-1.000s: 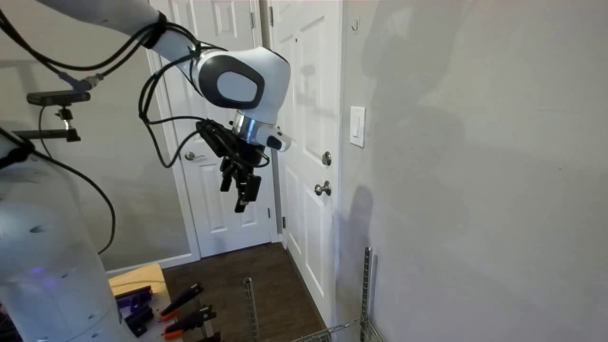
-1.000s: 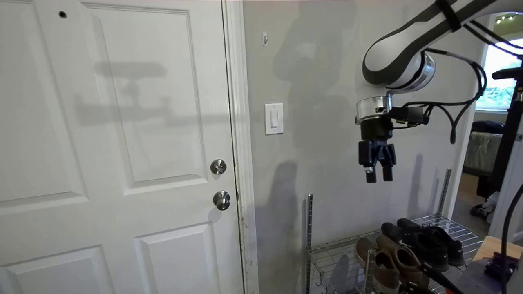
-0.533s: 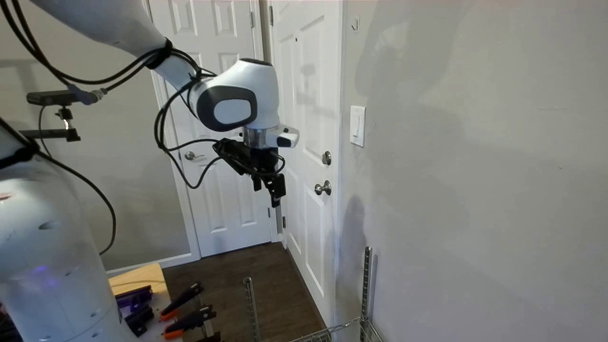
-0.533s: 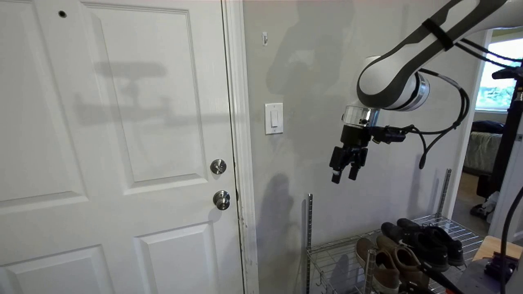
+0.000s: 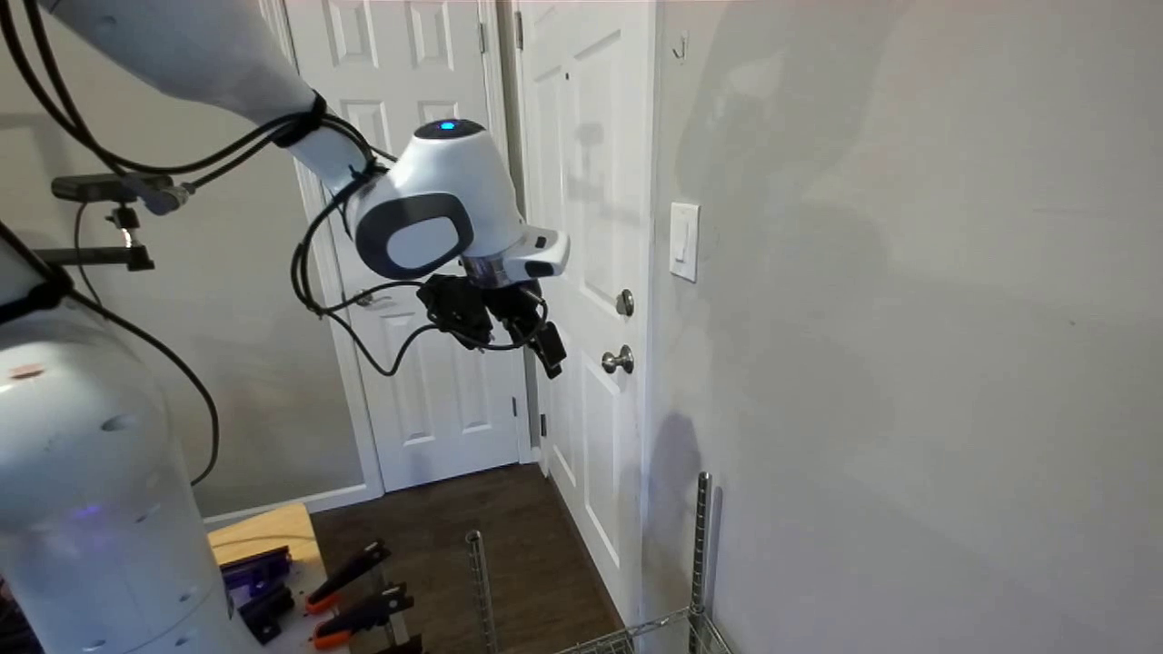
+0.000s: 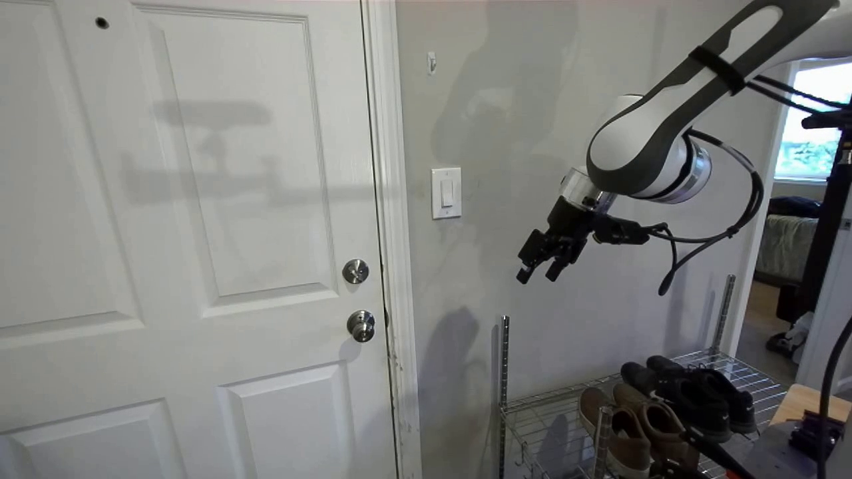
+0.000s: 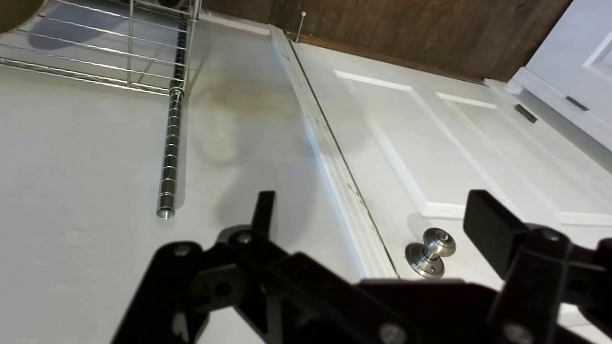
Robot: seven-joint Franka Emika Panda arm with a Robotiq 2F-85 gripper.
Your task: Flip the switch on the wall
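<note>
The white switch plate (image 5: 684, 242) with its upright toggle is on the light-gray wall (image 5: 909, 363). The switch also shows in an exterior view (image 6: 446, 193), right of the door frame. It is out of view in the wrist view, where the wall (image 7: 86, 191) fills the left side. My black gripper (image 6: 538, 274) is tilted, fingers pointing down toward the door side. It is lower than the switch and apart from it. In the wrist view the gripper (image 7: 377, 220) is open, its fingers wide apart with nothing between them. In an exterior view the gripper (image 5: 552, 368) shows before the white door.
The door has a round metal knob (image 6: 361, 326) and a deadbolt (image 6: 355, 271) above it. A wire rack (image 6: 552, 399) with upright posts stands below my arm and holds several shoes (image 6: 692, 399). A small hook (image 6: 431, 63) is above the switch. Clamps (image 5: 359, 609) lie near my base.
My gripper has moved sideways toward the door and switch side. It has tilted from pointing straight down to slanting forward, and its fingertips are slightly higher. The switch looks the same.
</note>
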